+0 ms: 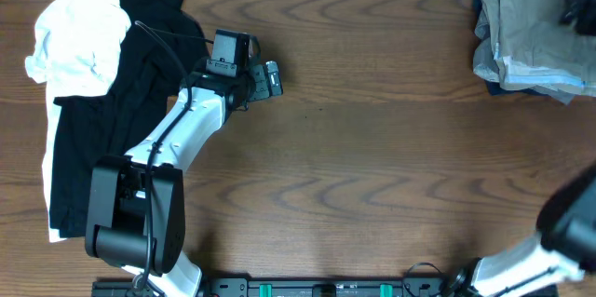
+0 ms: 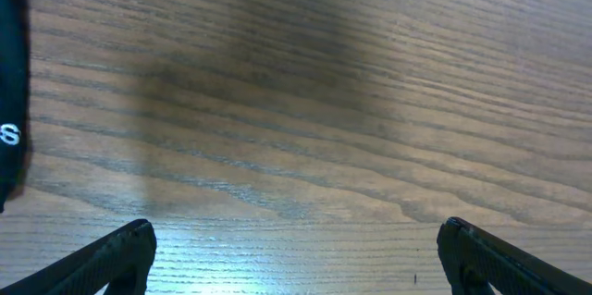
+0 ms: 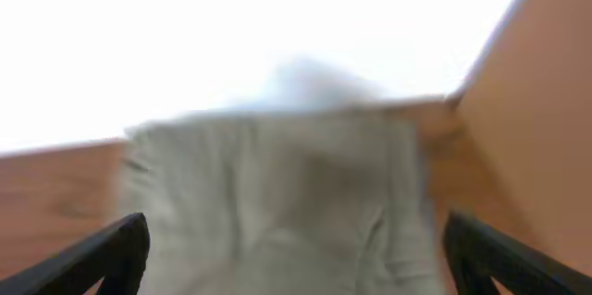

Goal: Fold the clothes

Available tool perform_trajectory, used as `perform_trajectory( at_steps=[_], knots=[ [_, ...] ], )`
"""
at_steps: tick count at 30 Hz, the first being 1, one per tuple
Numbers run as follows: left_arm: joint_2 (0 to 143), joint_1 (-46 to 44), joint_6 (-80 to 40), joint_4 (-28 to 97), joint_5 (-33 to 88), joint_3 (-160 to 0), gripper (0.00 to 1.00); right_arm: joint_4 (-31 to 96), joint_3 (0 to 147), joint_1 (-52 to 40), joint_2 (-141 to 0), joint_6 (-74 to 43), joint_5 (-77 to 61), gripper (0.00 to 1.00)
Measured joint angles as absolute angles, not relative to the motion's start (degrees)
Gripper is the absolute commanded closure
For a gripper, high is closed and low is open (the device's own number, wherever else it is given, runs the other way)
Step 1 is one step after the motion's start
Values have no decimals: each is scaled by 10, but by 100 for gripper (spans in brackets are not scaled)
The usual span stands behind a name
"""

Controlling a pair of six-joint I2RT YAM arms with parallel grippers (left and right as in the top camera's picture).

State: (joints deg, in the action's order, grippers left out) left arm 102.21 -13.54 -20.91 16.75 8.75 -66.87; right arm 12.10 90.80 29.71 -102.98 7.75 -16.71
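A folded pile of khaki-beige clothes (image 1: 526, 41) lies at the table's far right corner. My right gripper (image 1: 579, 8) hovers over it. In the right wrist view its jaws (image 3: 296, 226) are open, with the blurred khaki cloth (image 3: 277, 193) below and between them, and nothing is held. A black garment (image 1: 140, 92) and a white garment (image 1: 79, 36) lie spread at the far left. My left gripper (image 1: 268, 78) is just right of the black garment. In the left wrist view it (image 2: 296, 230) is open and empty over bare wood, with black cloth (image 2: 11, 101) at the left edge.
The wooden table (image 1: 372, 167) spans the view. The left arm's body (image 1: 149, 195) reaches from the front left over the black garment. The right arm's base (image 1: 559, 241) sits at the front right corner. The table's far edge runs behind the khaki pile.
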Motion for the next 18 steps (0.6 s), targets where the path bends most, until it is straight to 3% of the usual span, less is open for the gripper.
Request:
perform_trajectory(
  at_steps=[7, 18],
  knots=[
    [1022, -135, -209, 168, 88, -669, 2, 247, 915, 258, -835, 33, -267, 1],
    [1022, -135, -209, 168, 88, -669, 2, 269, 914, 220, -741, -9, -343, 1]
  ],
)
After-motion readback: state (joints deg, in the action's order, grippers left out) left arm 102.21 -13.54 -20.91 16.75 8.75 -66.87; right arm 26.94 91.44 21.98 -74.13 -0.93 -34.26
